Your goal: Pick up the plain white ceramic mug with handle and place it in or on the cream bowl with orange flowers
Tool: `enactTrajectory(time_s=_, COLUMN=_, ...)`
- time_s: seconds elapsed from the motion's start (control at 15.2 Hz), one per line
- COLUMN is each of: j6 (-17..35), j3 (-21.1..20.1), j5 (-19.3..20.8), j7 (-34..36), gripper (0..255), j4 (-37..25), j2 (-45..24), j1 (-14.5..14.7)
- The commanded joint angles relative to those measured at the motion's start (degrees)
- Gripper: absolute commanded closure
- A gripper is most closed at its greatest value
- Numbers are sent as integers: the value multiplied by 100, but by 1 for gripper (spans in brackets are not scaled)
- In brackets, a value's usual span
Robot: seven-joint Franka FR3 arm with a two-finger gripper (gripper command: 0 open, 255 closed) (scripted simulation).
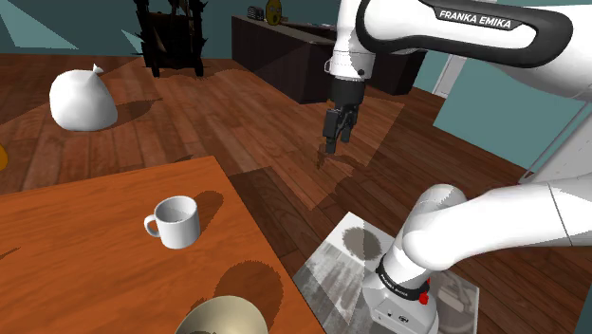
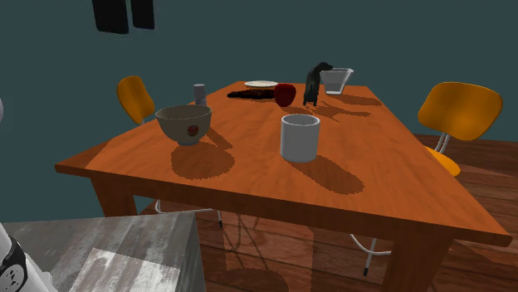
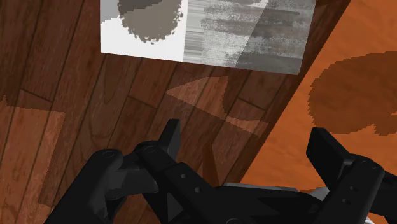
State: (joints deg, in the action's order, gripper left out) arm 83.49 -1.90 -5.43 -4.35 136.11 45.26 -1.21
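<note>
The white mug (image 1: 175, 221) stands upright on the wooden table (image 1: 85, 256), handle toward the shoulder view's left. In the second exterior view the mug (image 2: 300, 137) sits mid-table, to the right of the cream bowl (image 2: 183, 123), which has a reddish flower mark. The bowl's rim (image 1: 223, 318) shows at the shoulder view's bottom edge, nearer than the mug. My gripper (image 1: 332, 142) hangs over the wooden floor, off the table and well to the right of the mug. Its fingers stand apart and hold nothing in the wrist view (image 3: 248, 137), with the table edge (image 3: 356, 95) beside one finger.
The stand's grey top (image 3: 210, 32) lies below the hand. The table's far end carries a red apple (image 2: 285, 94), a plate (image 2: 261, 84), a black object (image 2: 314, 83) and a clear jug (image 2: 335, 80). Orange chairs (image 2: 461, 112) flank the table. A white sack (image 1: 83, 100) lies on the floor.
</note>
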Motion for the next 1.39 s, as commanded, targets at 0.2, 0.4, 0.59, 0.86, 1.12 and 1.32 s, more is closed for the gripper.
enactTrajectory(time_s=0.2, j6=477, j3=-269, j5=-159, j7=210, gripper=0, j4=7, j2=-420, j1=85)
enactTrajectory(time_s=0.4, j6=940, j3=-531, j5=-279, j7=417, gripper=0, j4=-55, j2=-895, j1=161)
enactTrajectory(time_s=0.59, j6=1380, j3=-786, j5=-354, j7=628, gripper=0, j4=-186, j2=-1416, j1=223)
enactTrajectory(time_s=0.86, j6=1918, j3=-1113, j5=-368, j7=926, gripper=0, j4=-465, j2=-2171, j1=283)
enactTrajectory(time_s=1.12, j6=2382, j3=-1411, j5=-266, j7=1259, gripper=0, j4=-861, j2=-2982, j1=334)
enactTrajectory(time_s=1.32, j6=2669, j3=-1606, j5=-105, j7=1537, gripper=0, j4=-1234, j2=-3621, j1=380)
